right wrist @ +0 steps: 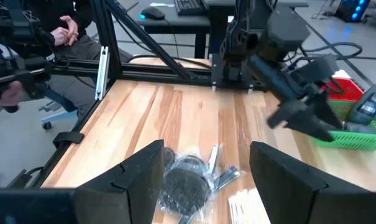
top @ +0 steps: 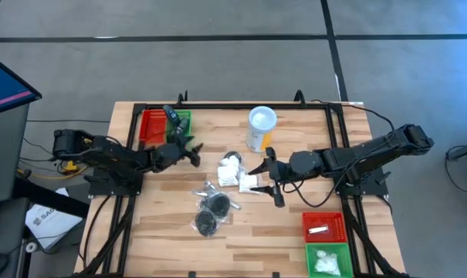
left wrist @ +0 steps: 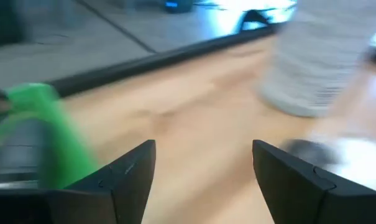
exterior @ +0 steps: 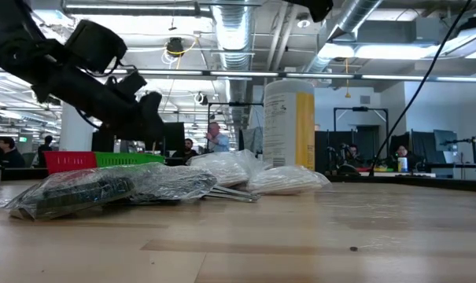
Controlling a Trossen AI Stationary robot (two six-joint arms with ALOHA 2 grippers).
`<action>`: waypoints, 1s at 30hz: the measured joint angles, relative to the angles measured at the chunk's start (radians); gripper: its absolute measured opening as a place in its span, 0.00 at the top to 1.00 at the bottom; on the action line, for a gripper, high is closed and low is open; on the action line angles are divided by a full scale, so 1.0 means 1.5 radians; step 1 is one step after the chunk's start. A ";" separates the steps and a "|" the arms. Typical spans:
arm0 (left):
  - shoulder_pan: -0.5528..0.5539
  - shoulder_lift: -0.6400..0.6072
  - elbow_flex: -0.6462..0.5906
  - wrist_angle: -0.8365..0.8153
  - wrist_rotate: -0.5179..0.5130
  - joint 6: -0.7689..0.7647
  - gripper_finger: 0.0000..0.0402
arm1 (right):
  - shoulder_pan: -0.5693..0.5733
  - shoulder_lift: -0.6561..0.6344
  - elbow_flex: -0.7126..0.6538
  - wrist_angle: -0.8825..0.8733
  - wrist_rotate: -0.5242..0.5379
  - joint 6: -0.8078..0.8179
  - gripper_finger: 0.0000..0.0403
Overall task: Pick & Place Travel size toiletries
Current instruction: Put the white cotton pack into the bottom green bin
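Clear crinkly wrap covers the dark pucks (top: 211,210) lying mid-table beside the white packets (top: 231,170) and silvery tubes (top: 206,189); all look light, soft-skinned and slippery, so a pinch across a puck's body should hold best. The right gripper (top: 268,179) hangs spread and empty just beside the packets, and the left gripper (top: 193,151), also spread and empty, hovers near the green basket (top: 180,123)

Tight in the middle, roomy up front

The toiletries pile (top: 221,189) and yellow canister (top: 260,128) sit between both hands, so crossing there is blocked; the counter (top: 248,247) near the front edge is bare wood.
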 joint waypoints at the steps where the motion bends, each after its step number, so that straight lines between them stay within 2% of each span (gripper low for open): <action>1: -0.009 0.000 0.000 0.011 0.021 -0.002 0.36 | 0.000 0.000 0.000 0.000 0.000 0.000 0.44; 4: -0.035 0.000 0.000 0.030 0.064 -0.002 0.36 | 0.000 0.000 0.000 0.000 0.000 0.000 0.44; 14: -0.090 0.000 0.000 0.058 0.070 -0.001 0.40 | 0.000 0.000 -0.004 -0.007 0.000 0.001 0.44; 18: -0.090 0.012 0.001 0.070 0.099 -0.001 0.41 | 0.000 0.000 -0.004 -0.007 0.000 0.001 0.44; 30: -0.090 0.153 0.092 0.073 0.179 0.000 0.41 | 0.003 0.000 -0.004 -0.031 0.000 0.018 0.44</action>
